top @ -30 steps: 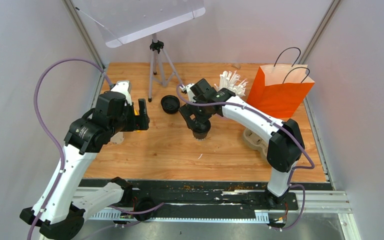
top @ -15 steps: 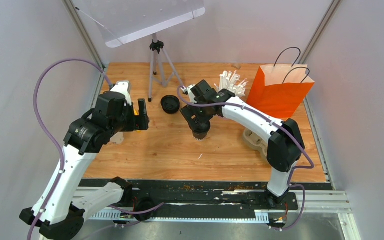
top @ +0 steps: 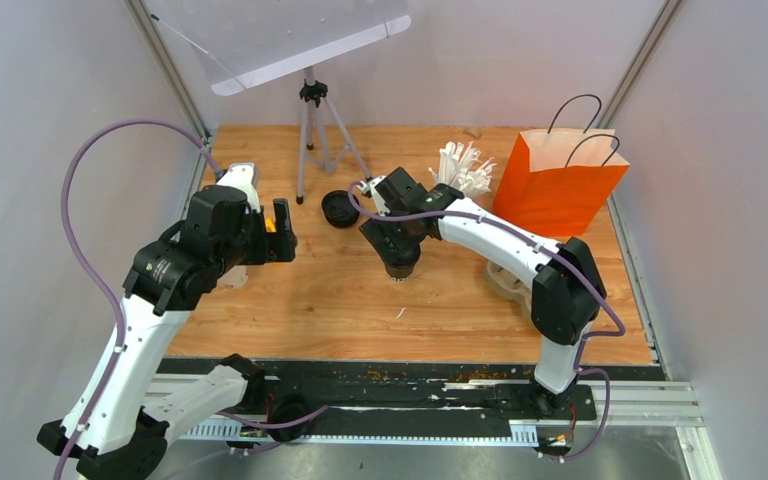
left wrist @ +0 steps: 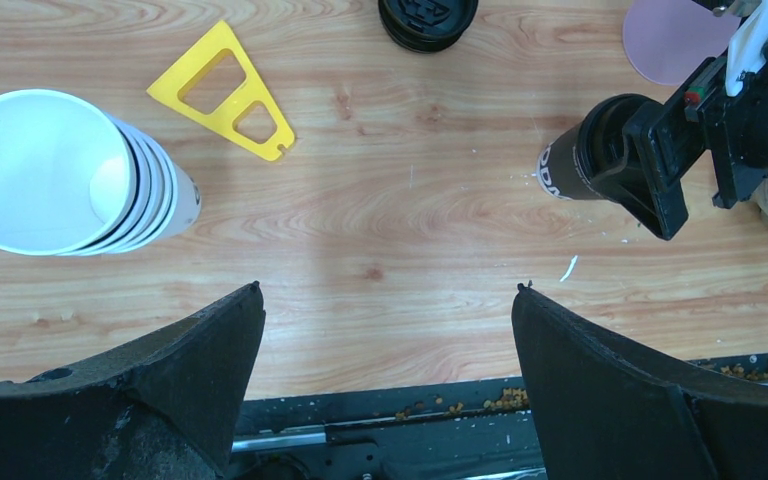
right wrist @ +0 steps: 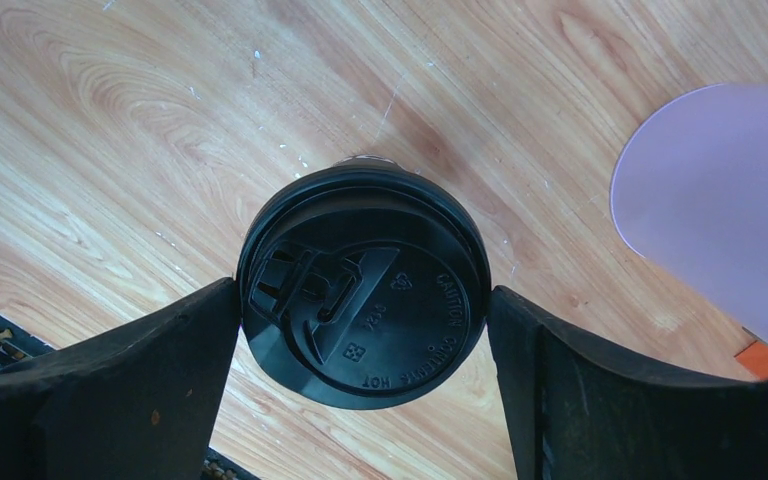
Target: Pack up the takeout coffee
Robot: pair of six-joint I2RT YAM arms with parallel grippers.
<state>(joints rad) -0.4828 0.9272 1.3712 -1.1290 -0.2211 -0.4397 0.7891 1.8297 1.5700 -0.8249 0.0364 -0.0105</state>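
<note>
The right gripper (right wrist: pixel 365 310) stands astride the takeout coffee (left wrist: pixel 563 172) on the bench (right wrist: pixel 110 120), jaws just beside its black lid (right wrist: pixel 400 320); whether they grip yet cannot be told. Squeezing only the lid may pop it off. The left gripper (left wrist: pixel 388 290) hangs wide open, empty.

Glossy black plastic lid (right wrist: pixel 362 290), matt wood-grain table (right wrist: pixel 110 120), smooth white paper cups (left wrist: pixel 50 170).

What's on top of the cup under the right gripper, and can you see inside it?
A round black lid with raised CAUTION HOT lettering sits on the cup. It covers the whole mouth, so the inside cannot be seen.
</note>
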